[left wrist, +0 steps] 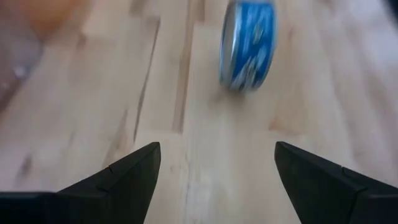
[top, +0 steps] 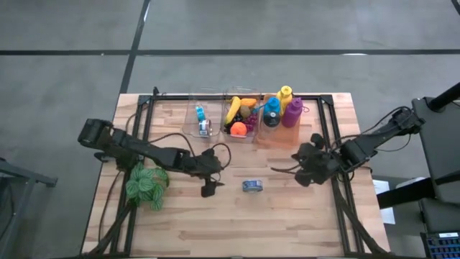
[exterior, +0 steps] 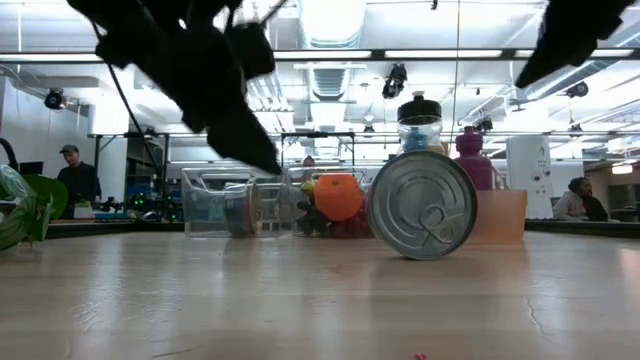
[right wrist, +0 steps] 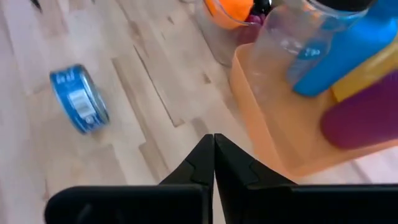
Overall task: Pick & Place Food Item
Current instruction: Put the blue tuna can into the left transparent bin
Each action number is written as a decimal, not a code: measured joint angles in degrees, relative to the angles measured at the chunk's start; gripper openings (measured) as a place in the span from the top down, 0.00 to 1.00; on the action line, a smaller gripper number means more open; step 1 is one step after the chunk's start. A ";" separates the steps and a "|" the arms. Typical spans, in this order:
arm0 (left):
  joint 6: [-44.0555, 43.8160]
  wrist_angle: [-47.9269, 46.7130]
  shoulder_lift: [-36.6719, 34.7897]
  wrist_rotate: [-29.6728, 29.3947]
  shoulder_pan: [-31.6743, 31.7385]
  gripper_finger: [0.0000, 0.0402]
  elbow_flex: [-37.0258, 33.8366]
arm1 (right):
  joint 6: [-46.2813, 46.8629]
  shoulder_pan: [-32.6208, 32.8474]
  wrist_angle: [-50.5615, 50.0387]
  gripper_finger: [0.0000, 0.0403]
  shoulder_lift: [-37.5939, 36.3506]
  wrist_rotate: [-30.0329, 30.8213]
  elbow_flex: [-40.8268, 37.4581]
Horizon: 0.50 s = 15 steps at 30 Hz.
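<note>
Lying on its side on the wood table, mid-table, nearest the low camera with its silver lid facing it: blue can. Hovering just left of the can, touching nothing: left gripper, fingers standing wide apart, holding nothing, pointing toward the can across bare planks. Resting apart from the can on its other side: right gripper, fingertips pressed together and empty, near the orange tray. Standing in that tray at the table's far edge: blue, yellow and purple bottles. Sitting beside the tray: clear bin holding an orange, a banana and grapes, then another clear bin with a small blue item. Lying near the left edge, beside the left arm: green plant.
</note>
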 joint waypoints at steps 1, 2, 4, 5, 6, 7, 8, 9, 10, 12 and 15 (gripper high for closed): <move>0.01 0.02 -1.23 -0.03 0.00 0.20 0.00 | -1.01 0.83 0.24 0.98 -0.96 0.78 -1.04; 0.01 -0.01 -2.52 -0.33 0.00 0.20 0.00 | -1.75 1.56 0.90 0.98 -1.86 1.64 -2.07; 0.02 0.09 -4.94 -1.55 0.00 0.20 0.09 | -2.18 2.88 3.48 0.98 -3.98 3.71 -4.30; 0.02 0.01 -6.14 -2.18 0.00 0.20 0.09 | -2.49 3.42 4.89 0.98 -5.12 4.90 -5.42; 0.02 0.02 -7.35 -2.84 0.00 0.20 0.09 | -3.07 3.98 6.12 0.98 -6.24 5.68 -6.53; 0.01 0.03 -8.53 -3.37 0.00 0.20 0.09 | -4.25 4.35 7.14 0.98 -7.44 6.04 -7.53; 0.02 0.02 -9.54 -3.87 0.00 0.20 0.09 | -5.54 4.76 8.19 0.98 -8.71 6.17 -8.47; 0.03 0.02 -10.59 -4.24 0.00 0.20 0.09 | -6.70 5.03 9.19 0.98 -10.04 6.25 -9.42; 0.04 0.02 -11.52 -4.38 0.00 0.20 0.08 | -7.78 5.22 10.34 0.98 -11.61 6.68 -10.34; 0.04 0.10 -12.84 -4.44 0.00 0.20 0.07 | -9.41 5.32 12.46 0.98 -14.96 7.13 -12.02; 0.07 0.15 -13.57 -5.10 -0.02 0.20 0.07 | -12.26 5.30 14.60 0.98 -20.17 7.22 -14.57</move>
